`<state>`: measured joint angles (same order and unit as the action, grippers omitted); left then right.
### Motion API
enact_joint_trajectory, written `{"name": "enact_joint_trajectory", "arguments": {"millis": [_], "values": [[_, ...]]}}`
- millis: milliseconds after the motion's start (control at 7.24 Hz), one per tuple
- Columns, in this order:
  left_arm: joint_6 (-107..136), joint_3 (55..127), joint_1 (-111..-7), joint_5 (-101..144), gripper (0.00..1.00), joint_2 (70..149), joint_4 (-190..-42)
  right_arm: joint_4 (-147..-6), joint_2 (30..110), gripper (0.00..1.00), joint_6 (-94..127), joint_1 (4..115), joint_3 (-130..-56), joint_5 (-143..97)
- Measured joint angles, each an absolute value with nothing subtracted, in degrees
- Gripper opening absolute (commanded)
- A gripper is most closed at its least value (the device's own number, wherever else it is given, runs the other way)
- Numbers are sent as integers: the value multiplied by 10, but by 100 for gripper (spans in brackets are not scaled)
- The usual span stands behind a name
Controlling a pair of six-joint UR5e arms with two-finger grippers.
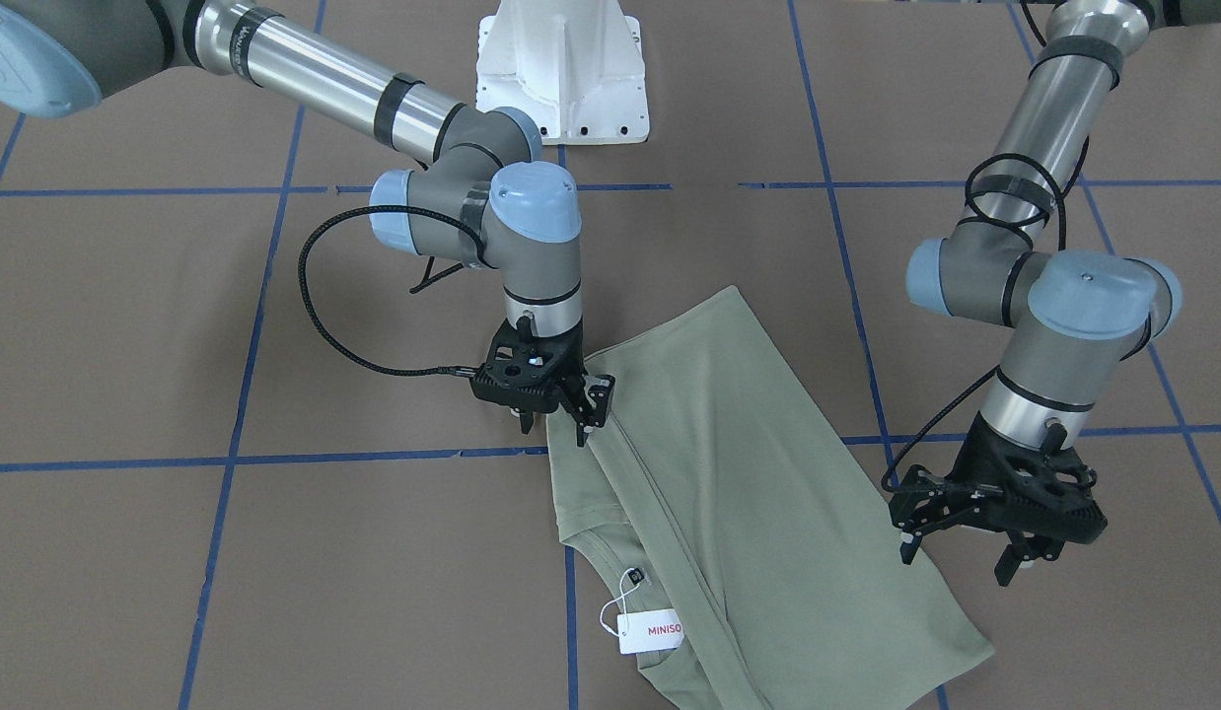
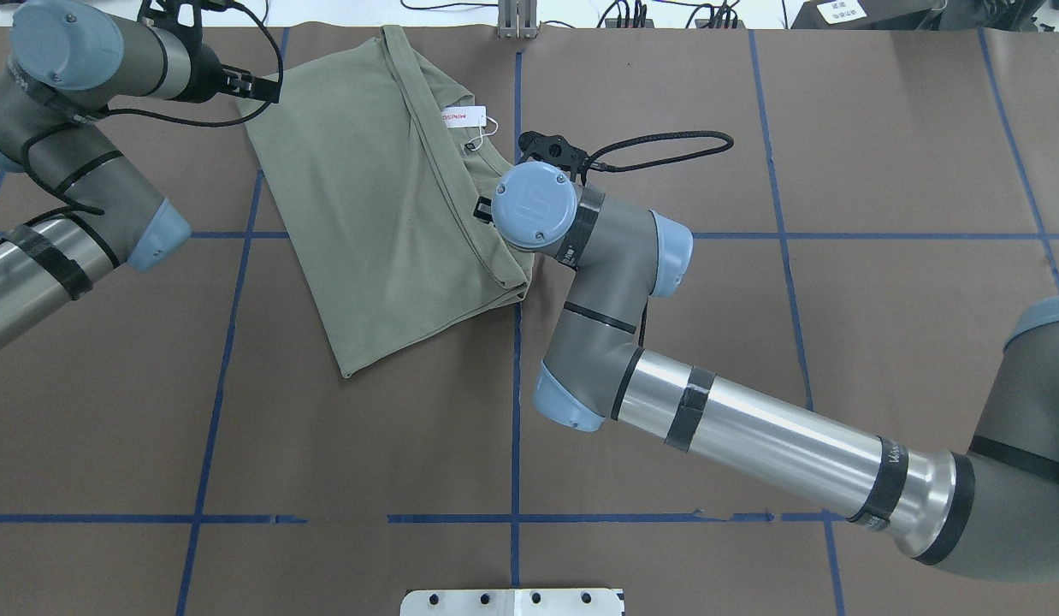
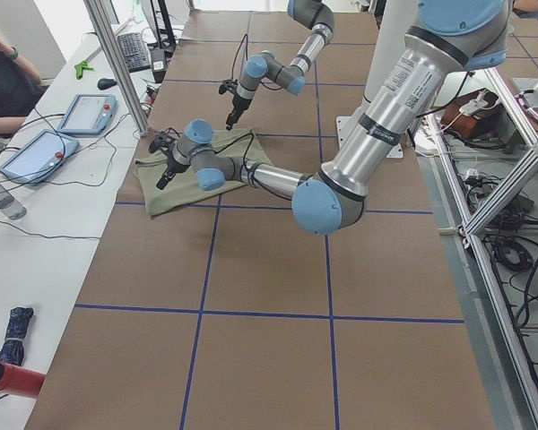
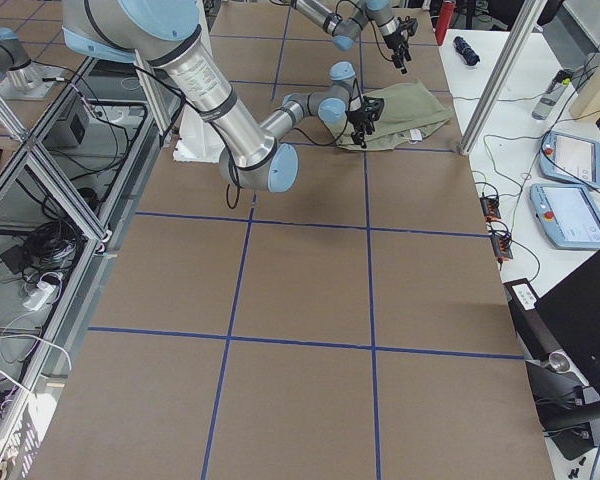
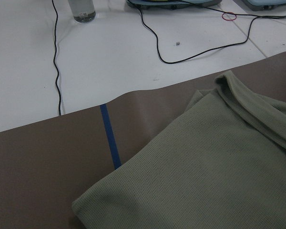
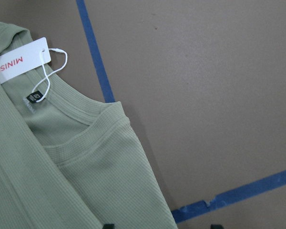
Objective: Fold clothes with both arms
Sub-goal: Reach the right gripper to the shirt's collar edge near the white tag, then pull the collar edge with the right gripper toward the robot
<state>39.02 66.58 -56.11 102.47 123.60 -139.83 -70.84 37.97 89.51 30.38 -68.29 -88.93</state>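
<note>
The sage-green shirt (image 1: 749, 473) lies folded crosswise into a broad rectangle, flat on the brown mat (image 2: 752, 342). Its neck and white MINISO hang tag (image 1: 652, 631) face the far side from the robot. My right gripper (image 1: 554, 432) is open, low at the shirt's long edge near the shoulder. In the right wrist view the ribbed collar (image 6: 81, 112) and the hang tag (image 6: 21, 60) show just ahead of its fingertips (image 6: 109, 225). My left gripper (image 1: 956, 564) hangs open with nothing between its fingers, above the opposite long edge. The left wrist view shows a corner of the shirt (image 5: 219, 181).
The white pedestal base (image 1: 561, 69) stands at the robot's side of the mat. Blue tape lines (image 1: 275, 459) grid the mat. A white side table (image 5: 109, 62) past the shirt carries cables, control pendants (image 3: 36, 152) and a bottle (image 5: 82, 9). A person (image 3: 4, 76) sits there.
</note>
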Motion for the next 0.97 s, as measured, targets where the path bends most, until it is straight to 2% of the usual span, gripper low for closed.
{"name": "enact_joint_trajectory", "arguments": {"millis": [553, 691, 967], "values": [[390, 666, -559, 1025, 100, 1233, -1398, -709, 382, 23, 894, 296, -680, -885], [389, 666, -558, 1025, 100, 1232, -1398, -709, 384, 3, 894, 295, -680, -885], [389, 666, -558, 1025, 100, 1231, -1398, -709, 386, 0, 893, 294, -680, -885]]}}
